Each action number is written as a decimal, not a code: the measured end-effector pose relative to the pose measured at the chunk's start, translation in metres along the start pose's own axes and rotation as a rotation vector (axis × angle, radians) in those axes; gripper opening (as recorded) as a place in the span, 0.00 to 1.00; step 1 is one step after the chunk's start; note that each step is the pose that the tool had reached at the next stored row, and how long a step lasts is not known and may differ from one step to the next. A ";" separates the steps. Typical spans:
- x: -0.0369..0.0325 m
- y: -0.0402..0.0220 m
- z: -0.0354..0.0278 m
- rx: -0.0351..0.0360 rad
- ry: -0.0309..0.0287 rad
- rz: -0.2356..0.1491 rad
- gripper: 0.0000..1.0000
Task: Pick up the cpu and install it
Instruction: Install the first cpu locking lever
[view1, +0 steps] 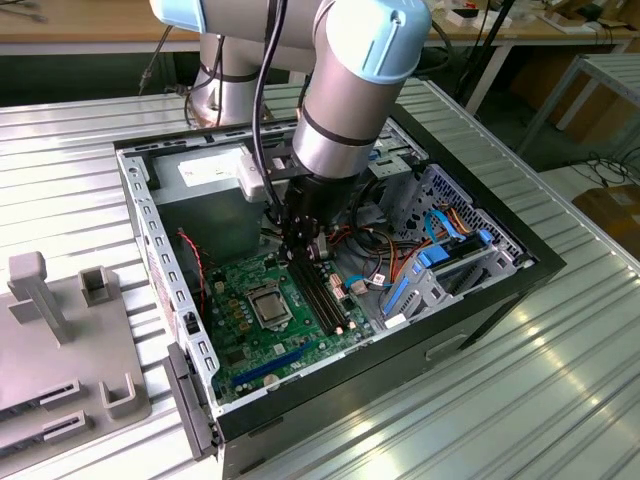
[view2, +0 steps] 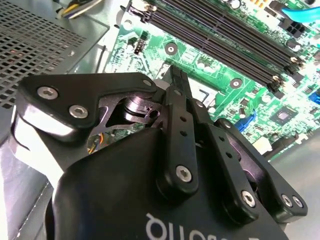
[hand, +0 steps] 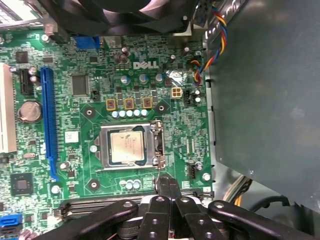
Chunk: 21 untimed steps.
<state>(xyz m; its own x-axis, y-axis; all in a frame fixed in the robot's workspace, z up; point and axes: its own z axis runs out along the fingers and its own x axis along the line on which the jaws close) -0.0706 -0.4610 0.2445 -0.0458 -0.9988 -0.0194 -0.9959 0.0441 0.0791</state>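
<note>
Item: cpu. You are looking at it lying flat in the socket at the middle of the first wrist view, silvery top up, on the green board. In the exterior view it is sitting at lower centre, inside the open case on the ribbed counter.

Item: pincer. You are seeing its fingers pressed together and holding nothing. It is hanging above the black memory slots, just beside the socket.

Relation: the cpu is lying toward the frame's top from the fingertips in the first wrist view, near but apart. In the exterior view it is lying just below and left of the pincer. Being square, it is showing no long axis.
</note>
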 end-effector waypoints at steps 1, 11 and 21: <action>0.0000 0.0000 0.0000 0.0003 0.0068 0.001 0.11; 0.0007 -0.0002 0.0018 0.0056 0.1204 0.009 0.11; 0.0009 -0.0004 0.0039 0.0068 0.1480 0.012 0.11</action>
<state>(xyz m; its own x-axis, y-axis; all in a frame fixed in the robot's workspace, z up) -0.0706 -0.4618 0.2406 -0.0457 -0.9906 0.1286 -0.9959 0.0553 0.0717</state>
